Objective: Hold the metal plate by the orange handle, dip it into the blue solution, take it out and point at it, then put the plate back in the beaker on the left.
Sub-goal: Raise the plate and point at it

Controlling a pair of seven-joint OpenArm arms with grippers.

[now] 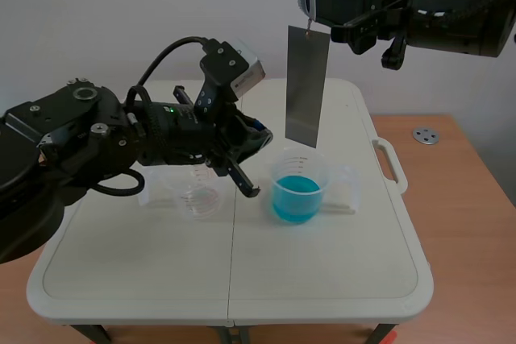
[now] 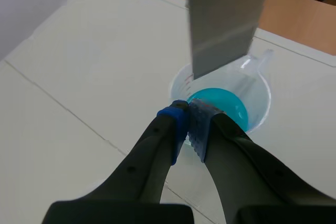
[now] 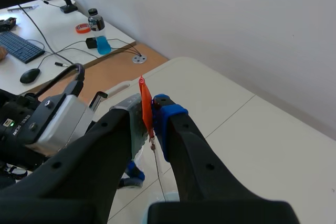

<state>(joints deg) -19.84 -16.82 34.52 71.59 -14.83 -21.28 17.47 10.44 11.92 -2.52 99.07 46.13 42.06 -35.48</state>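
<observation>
A grey metal plate hangs upright in the air above the beaker of blue solution. Its orange handle is pinched in my right gripper, which is raised high at the right of the scene view. My left gripper is shut on nothing, its tips aimed toward the plate's lower edge just ahead of the blue beaker. In the scene view the left gripper sits beside the plate's bottom. An empty clear beaker stands to the left, under the left arm.
The white folding table has a handle at its right edge. A round metal fitting lies on the wooden surface to the right of the table. A keyboard, mouse and bottle sit on a far desk.
</observation>
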